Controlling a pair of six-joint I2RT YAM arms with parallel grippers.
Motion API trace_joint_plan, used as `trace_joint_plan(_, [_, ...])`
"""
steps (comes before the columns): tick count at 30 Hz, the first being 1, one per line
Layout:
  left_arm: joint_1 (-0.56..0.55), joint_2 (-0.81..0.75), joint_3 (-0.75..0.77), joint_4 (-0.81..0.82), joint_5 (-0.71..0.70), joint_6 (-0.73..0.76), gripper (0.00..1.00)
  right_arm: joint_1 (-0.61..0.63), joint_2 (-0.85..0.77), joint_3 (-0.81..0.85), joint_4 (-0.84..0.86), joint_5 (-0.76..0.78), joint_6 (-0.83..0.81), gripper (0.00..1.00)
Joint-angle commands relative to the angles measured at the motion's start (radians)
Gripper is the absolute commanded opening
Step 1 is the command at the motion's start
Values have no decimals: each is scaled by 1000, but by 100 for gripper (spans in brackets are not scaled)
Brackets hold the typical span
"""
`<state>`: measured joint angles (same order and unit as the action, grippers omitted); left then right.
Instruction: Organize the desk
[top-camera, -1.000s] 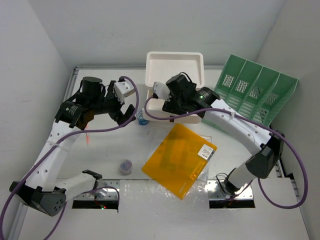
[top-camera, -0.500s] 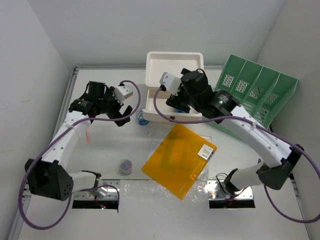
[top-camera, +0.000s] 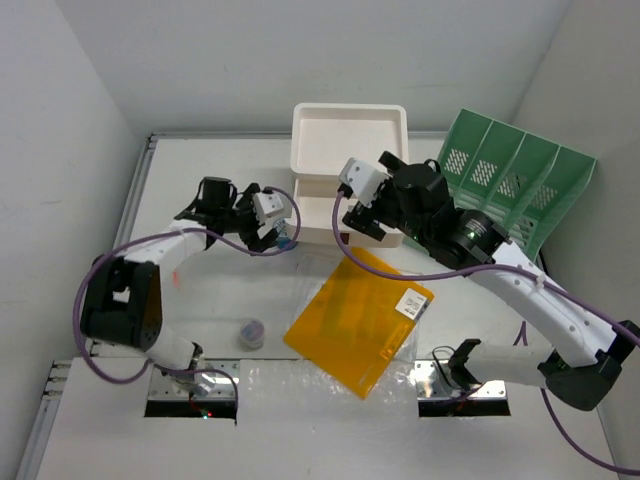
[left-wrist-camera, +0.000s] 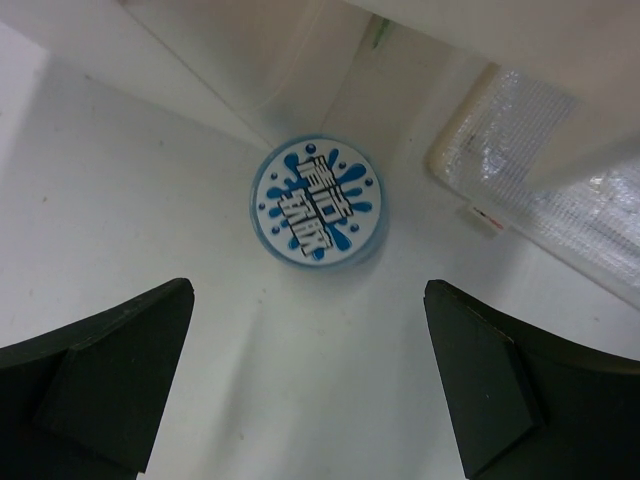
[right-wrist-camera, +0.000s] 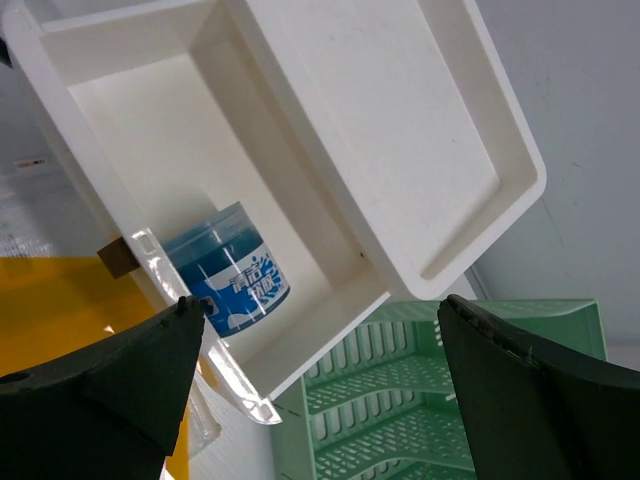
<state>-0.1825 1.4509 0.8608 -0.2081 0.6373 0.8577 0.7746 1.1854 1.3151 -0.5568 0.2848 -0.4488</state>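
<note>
White drawer box far centre; lower drawer open, blue tub inside. Green file rack far right. Orange folder near centre. Blue-lidded pot just left of box.

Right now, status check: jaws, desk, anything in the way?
Jaws open both sides. Left gripper lined up on blue-lidded tub, right gripper over open drawer holding a second tub. Desk: orange folder, small purple item loose. Nothing blocking tub.

Jaws wide apart: left gripper, right gripper.
</note>
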Motion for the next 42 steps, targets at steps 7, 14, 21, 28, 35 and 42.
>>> trace_joint_plan(7, [-9,221,155,107,94,98,100,-3,-84,-56,80,-52,27,97])
trace_joint_plan(14, [-43,334,251,29,84,106,100,-3,-109,-76,92,-53,21,97])
trace_joint_plan(21, [-43,390,302,-62,94,164,100,-5,-102,-92,90,-32,12,98])
trace_joint_plan(28, [-44,431,333,-16,128,40,84,-5,-101,-97,86,-26,15,98])
trace_joint_plan(35, [-29,398,308,-62,79,61,11,-5,-115,-123,97,-27,18,98])
trace_joint_plan(42, [54,283,264,-158,-24,81,0,-5,-125,-131,101,-51,27,98])
